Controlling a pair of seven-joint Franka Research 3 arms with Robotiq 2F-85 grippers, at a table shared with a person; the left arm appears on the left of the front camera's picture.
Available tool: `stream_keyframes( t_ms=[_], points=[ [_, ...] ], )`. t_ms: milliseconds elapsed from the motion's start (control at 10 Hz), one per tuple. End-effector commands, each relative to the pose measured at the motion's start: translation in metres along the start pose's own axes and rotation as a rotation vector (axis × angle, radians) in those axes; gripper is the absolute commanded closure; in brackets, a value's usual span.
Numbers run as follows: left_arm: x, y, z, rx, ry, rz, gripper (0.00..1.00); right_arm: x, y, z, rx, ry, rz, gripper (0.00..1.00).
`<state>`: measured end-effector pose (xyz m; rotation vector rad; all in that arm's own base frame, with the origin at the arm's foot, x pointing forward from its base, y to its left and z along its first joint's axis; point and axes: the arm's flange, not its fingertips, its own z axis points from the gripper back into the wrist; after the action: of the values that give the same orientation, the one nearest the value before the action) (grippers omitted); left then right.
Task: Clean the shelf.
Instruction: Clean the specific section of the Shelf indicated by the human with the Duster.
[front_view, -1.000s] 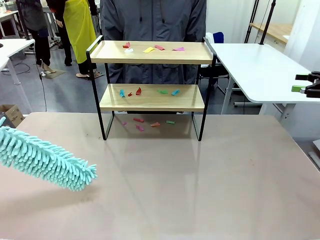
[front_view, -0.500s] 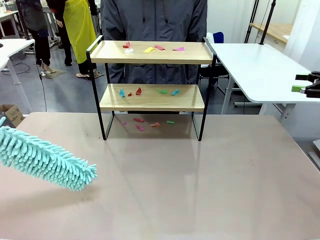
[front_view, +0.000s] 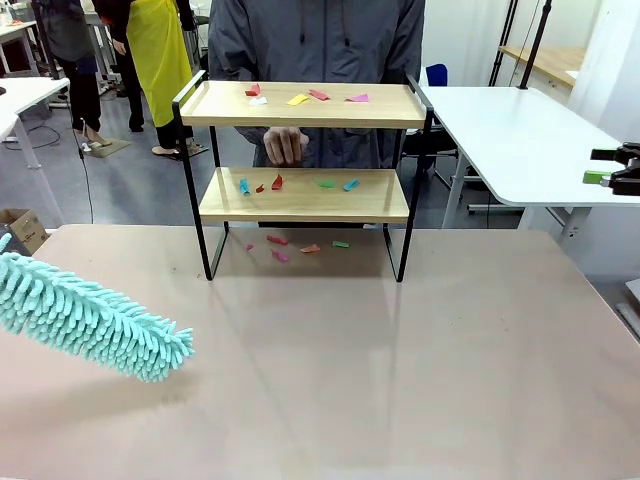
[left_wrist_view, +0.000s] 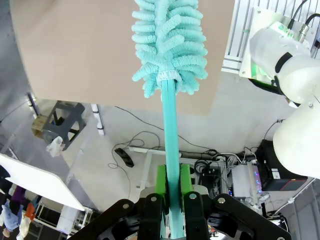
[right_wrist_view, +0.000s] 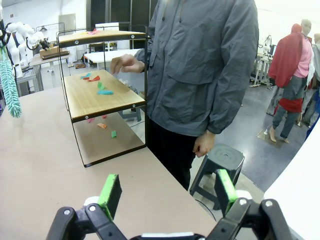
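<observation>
The shelf (front_view: 300, 207) stands at the far middle of the table, also seen from the side as the shelf (right_wrist_view: 100, 102). Coloured paper scraps lie on its top board (front_view: 298, 99), on its lower board (front_view: 325, 183) and on the table under it (front_view: 310, 248). A teal fluffy duster (front_view: 90, 320) hangs low over the table's left side. My left gripper (left_wrist_view: 173, 185) is shut on the duster's teal handle (left_wrist_view: 170, 130). My right gripper (right_wrist_view: 167, 192) is open and holds nothing; it hovers off the right, the right gripper (front_view: 600, 165). A person's hand (front_view: 286, 145) is raised behind the shelf.
The person in a grey jacket (right_wrist_view: 200, 60) stands right behind the shelf. A white side table (front_view: 520, 140) lies to the right. A black stool (right_wrist_view: 225, 160) stands by the person's legs. The brown table (front_view: 400, 350) stretches bare in front of the shelf.
The person's hand has come up behind the shelf, between the two boards. Duster and both grippers have stayed where they were.
</observation>
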<state>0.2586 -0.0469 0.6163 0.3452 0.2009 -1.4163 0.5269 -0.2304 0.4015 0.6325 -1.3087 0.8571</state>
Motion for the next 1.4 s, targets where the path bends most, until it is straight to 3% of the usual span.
stream_keyframes(
  t_ms=[0,1100,1300],
  points=[
    [-0.003,0.001,0.002,0.003,-0.006,0.018,0.87,0.003,0.001,-0.002,0.002,-0.003,0.005,0.00],
    [0.000,0.000,0.000,0.000,0.000,0.000,0.87,0.003,0.001,-0.002,0.002,-0.003,0.005,0.00],
    [0.009,-0.006,0.016,-0.012,-0.165,0.032,0.87,0.003,0.001,-0.002,0.002,-0.003,0.005,0.00]
  ],
)
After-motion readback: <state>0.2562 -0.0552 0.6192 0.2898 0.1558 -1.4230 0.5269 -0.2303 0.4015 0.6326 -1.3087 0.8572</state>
